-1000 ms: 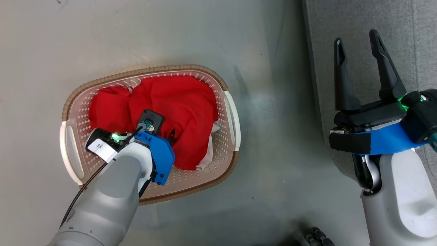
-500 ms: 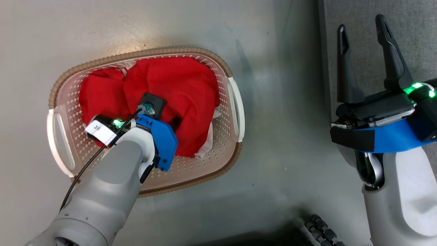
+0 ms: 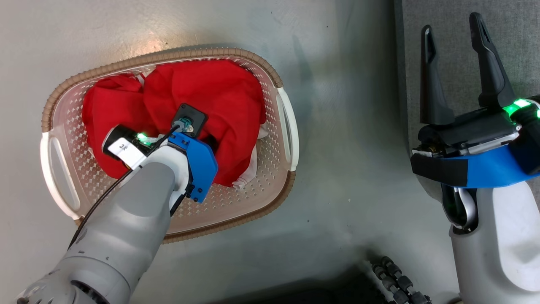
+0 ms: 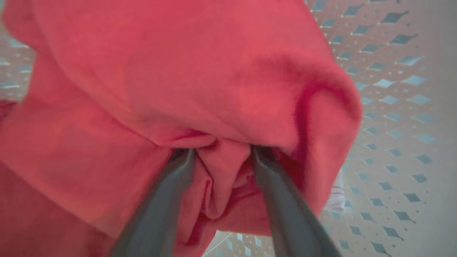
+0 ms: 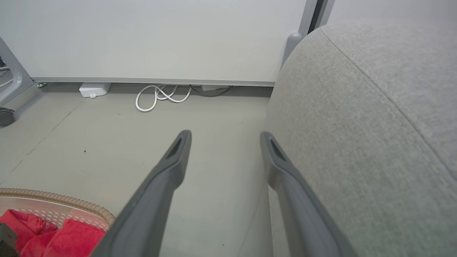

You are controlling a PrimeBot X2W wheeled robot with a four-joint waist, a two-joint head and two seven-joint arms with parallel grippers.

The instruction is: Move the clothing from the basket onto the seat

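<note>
The clothing [image 3: 219,97] lies as a bright red heap in the cream basket [image 3: 236,52] on the floor, with a white edge [image 3: 249,173] at its right side. My left arm reaches down into the basket. In the left wrist view my left gripper [image 4: 221,151] is pushed into the red clothing [image 4: 214,71]; its jaws stand apart with a fold bunched between them, and the tips are hidden under the cloth. My right gripper [image 3: 451,23] hangs open and empty at the edge of the grey seat [image 3: 519,42].
The basket stands on a bare grey floor, with a strip of floor between it and the seat [image 5: 375,125]. A white cable [image 5: 160,96] and a small white box [image 5: 93,89] lie along the far wall. A dark ribbed part [image 3: 396,283] shows at the bottom edge.
The head view has shifted, so the basket sits higher and further left in it. My left wrist stays low in the red heap. The right gripper is still open.
</note>
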